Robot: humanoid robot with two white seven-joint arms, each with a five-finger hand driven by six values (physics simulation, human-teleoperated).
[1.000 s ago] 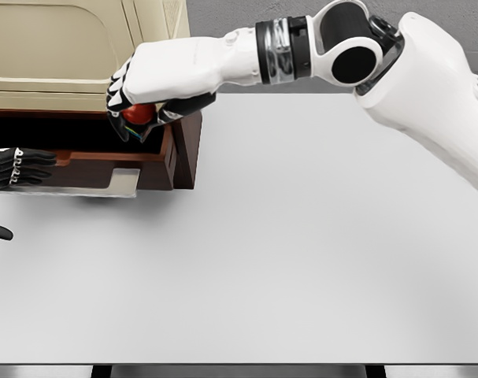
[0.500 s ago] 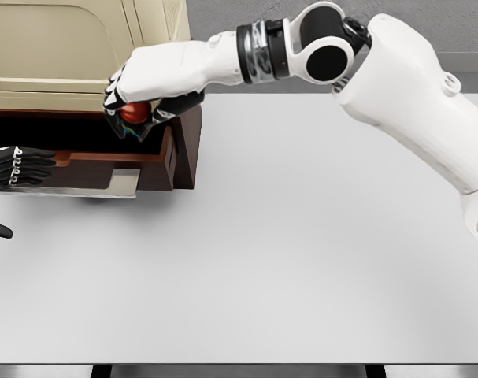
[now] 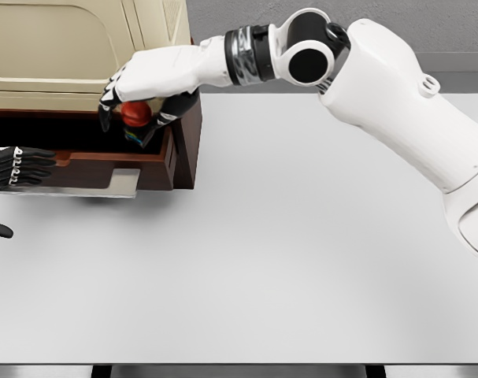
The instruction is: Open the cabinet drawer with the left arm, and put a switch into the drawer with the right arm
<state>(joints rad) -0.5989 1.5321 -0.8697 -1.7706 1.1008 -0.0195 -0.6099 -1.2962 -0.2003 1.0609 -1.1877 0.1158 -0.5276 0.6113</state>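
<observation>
The cream cabinet (image 3: 73,47) stands at the table's far left, its dark wooden drawer (image 3: 156,161) pulled out toward me. My right hand (image 3: 132,106) reaches across from the right and is opening around the switch (image 3: 135,113), a small object with a red round top, just above the drawer's right end. At the left edge my left hand (image 3: 22,167) shows only its dark fingers, stretched flat beside the drawer's metal handle (image 3: 105,185), holding nothing.
The white table (image 3: 301,252) spreads to the right and toward me. My right arm (image 3: 380,87) crosses over its far right part. A grey wall lies behind.
My right hand has carried the switch slightly left and further over the open drawer, with the forearm and shoulder swinging left. The left hand has stayed put.
</observation>
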